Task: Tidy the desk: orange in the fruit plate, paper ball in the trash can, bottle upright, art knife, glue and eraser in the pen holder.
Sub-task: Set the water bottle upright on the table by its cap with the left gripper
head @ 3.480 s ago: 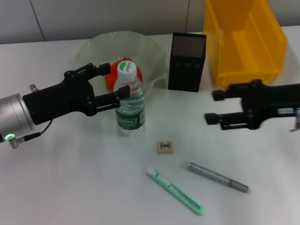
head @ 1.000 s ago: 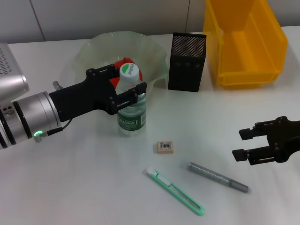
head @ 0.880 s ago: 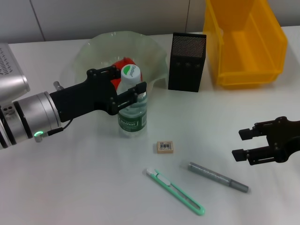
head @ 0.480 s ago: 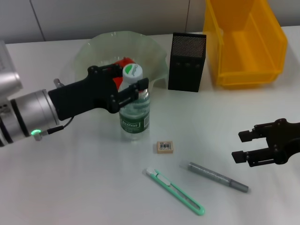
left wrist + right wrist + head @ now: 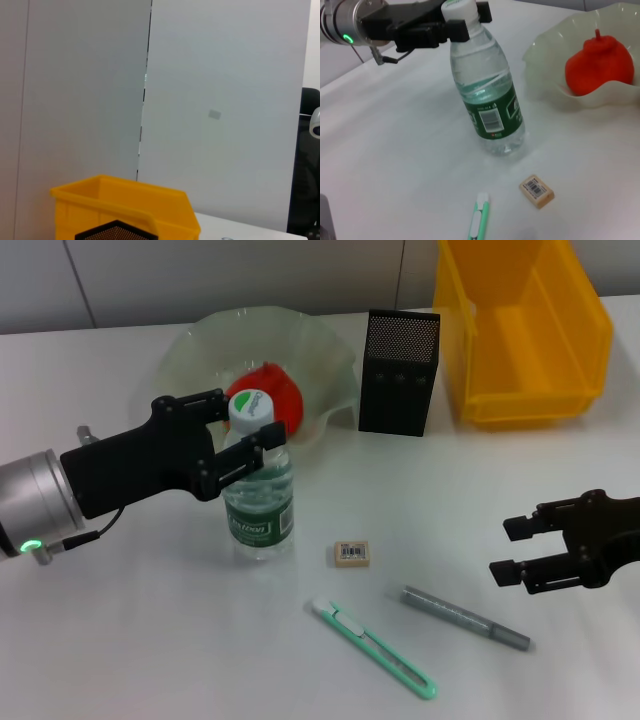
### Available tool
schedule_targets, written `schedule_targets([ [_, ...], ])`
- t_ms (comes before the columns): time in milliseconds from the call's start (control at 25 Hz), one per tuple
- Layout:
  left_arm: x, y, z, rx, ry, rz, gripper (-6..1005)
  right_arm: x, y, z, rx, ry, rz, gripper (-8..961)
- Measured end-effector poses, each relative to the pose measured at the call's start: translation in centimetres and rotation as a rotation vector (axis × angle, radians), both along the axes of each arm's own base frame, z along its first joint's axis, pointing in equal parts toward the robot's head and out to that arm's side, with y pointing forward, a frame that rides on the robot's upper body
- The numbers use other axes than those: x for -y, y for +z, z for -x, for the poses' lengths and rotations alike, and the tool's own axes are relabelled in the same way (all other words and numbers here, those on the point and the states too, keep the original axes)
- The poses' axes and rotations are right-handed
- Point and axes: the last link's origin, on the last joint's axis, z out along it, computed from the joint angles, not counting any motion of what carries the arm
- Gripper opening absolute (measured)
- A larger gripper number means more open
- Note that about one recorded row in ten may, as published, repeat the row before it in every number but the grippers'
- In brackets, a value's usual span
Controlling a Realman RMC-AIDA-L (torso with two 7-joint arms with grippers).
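The bottle stands upright on the table in front of the fruit plate. My left gripper is shut on its neck just under the white-and-green cap, as the right wrist view also shows on the bottle. The orange lies in the plate. The eraser, the green art knife and the grey glue stick lie on the table at the front. My right gripper hovers open to the right of the glue, holding nothing. The paper ball is out of view.
A black mesh pen holder stands behind the eraser, right of the plate. A yellow bin sits at the back right. The left wrist view shows the bin, the top of the pen holder and a wall.
My left gripper has drawn the bottle forward and to the left, away from the plate, uncovering the orange. The right gripper has moved lower.
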Motion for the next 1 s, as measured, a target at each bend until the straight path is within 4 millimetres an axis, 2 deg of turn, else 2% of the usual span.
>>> schedule_targets([
  [1000, 0.7, -0.3, 1.3, -0.030, 0.006, -0.052, 446, -0.6, -0.7, 0.4, -0.014, 0.010, 0.017, 706],
])
